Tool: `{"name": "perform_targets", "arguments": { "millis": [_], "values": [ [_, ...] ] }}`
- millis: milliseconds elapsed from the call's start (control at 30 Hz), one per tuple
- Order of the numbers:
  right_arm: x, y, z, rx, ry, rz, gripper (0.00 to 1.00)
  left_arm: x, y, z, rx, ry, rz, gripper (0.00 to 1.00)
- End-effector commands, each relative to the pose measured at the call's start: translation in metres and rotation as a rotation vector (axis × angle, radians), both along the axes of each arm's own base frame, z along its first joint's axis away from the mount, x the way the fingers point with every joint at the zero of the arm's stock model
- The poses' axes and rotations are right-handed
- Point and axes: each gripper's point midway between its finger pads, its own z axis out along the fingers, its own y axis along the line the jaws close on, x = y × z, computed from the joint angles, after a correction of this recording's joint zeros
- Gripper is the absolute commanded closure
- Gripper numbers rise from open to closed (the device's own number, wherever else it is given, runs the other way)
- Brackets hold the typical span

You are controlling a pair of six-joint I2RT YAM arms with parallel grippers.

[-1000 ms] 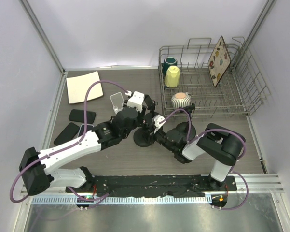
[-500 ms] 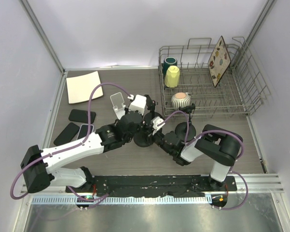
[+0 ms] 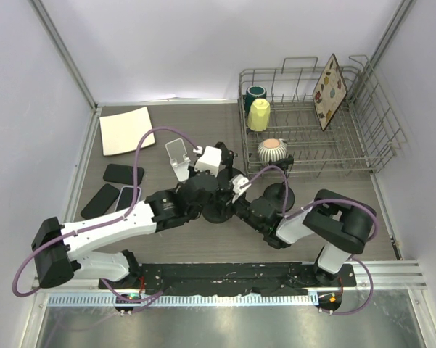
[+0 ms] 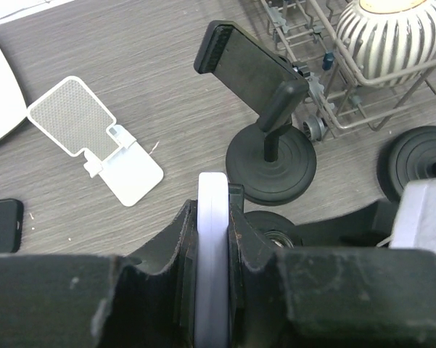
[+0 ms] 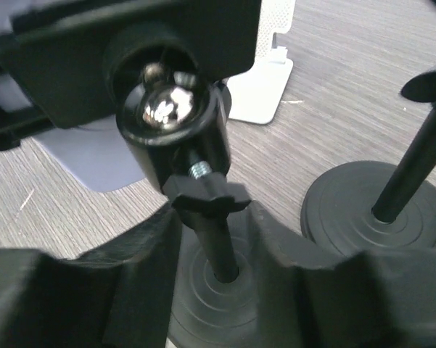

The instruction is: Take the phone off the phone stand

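The phone (image 4: 212, 246) is a pale lavender slab, seen edge-on in the left wrist view. My left gripper (image 4: 212, 217) is shut on it, one jaw on each face. In the top view the left gripper (image 3: 215, 183) is over the black phone stand (image 3: 219, 212), and the phone is hidden beneath it. In the right wrist view my right gripper (image 5: 216, 235) is partly open around the stand's thin stem (image 5: 219, 250), just under its nut and ball joint. The stand's round base lies below. A pale slab, apparently the phone (image 5: 94, 156), shows on the left. The right gripper (image 3: 236, 199) meets the left one over the stand.
A second black stand (image 4: 272, 156) stands just beyond. There is a white stand (image 4: 94, 138), another black base (image 3: 276, 194), and a wire dish rack (image 3: 363, 145) with a striped bowl (image 3: 273, 150) and cups. Three black phones (image 3: 122, 174) and a white plate (image 3: 125, 129) lie at the left.
The left arm has barely moved and its gripper is still over the stand. The right arm's elbow has swung slightly right while its gripper stays at the stand.
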Motion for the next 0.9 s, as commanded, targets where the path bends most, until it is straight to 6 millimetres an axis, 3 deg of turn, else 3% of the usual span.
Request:
{"name": "perform_targets", "arguments": {
  "millis": [0, 100, 333, 433, 467, 533, 567, 867],
  "values": [
    [-0.002, 0.003, 0.068, 0.184, -0.081, 0.037, 0.48, -0.008, -0.003, 0.007, 0.014, -0.002, -0.047, 1.00],
    [-0.006, 0.005, 0.081, 0.182, -0.099, 0.066, 0.41, -0.007, -0.004, 0.007, 0.022, -0.003, -0.051, 1.00],
    [-0.003, 0.009, 0.092, 0.143, -0.122, 0.091, 0.42, -0.010, -0.009, 0.013, 0.016, -0.007, -0.097, 1.00],
    [-0.001, 0.008, 0.088, 0.135, -0.117, 0.085, 0.59, -0.012, -0.012, 0.013, 0.009, 0.001, -0.121, 1.00],
    [0.001, 0.006, 0.087, 0.135, -0.115, 0.077, 0.78, -0.013, -0.012, 0.014, 0.006, 0.000, -0.123, 1.00],
    [0.006, 0.002, 0.082, 0.127, -0.107, 0.041, 0.96, -0.014, -0.011, 0.015, -0.002, 0.003, -0.123, 1.00],
    [0.009, 0.000, 0.080, 0.125, -0.105, 0.021, 0.99, -0.014, -0.012, 0.015, -0.014, 0.009, -0.118, 1.00],
    [0.034, -0.032, 0.065, 0.102, -0.068, -0.212, 0.99, -0.032, -0.016, 0.005, -0.064, 0.089, -0.090, 1.00]
  ]
}}
